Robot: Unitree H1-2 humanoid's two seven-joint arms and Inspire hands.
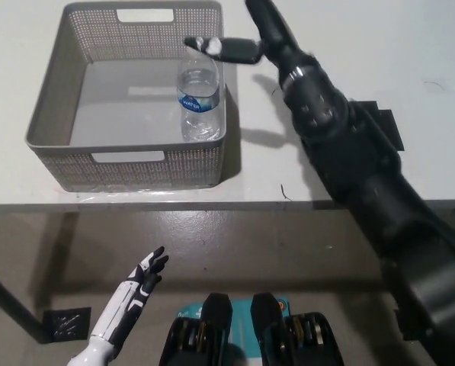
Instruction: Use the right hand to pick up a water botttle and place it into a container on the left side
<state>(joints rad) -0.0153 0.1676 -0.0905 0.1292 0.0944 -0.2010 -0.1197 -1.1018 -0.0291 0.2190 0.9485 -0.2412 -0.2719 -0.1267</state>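
Note:
A clear water bottle (pixel 198 97) with a blue label stands upright in the right front corner of the grey mesh basket (pixel 52 107). My black right hand (pixel 246 38) is open above the basket's right wall, its fingers spread and clear of the bottle; one fingertip hovers just over the bottle's cap. My white left hand (pixel 136 290) rests low at the lower left, below the table edge, fingers apart and holding nothing.
The basket sits on a white table (pixel 349 69) at its left side. A black flat mat (pixel 387 126) lies on the table to the right, partly hidden by my right arm. The table's front edge runs across the middle of the view.

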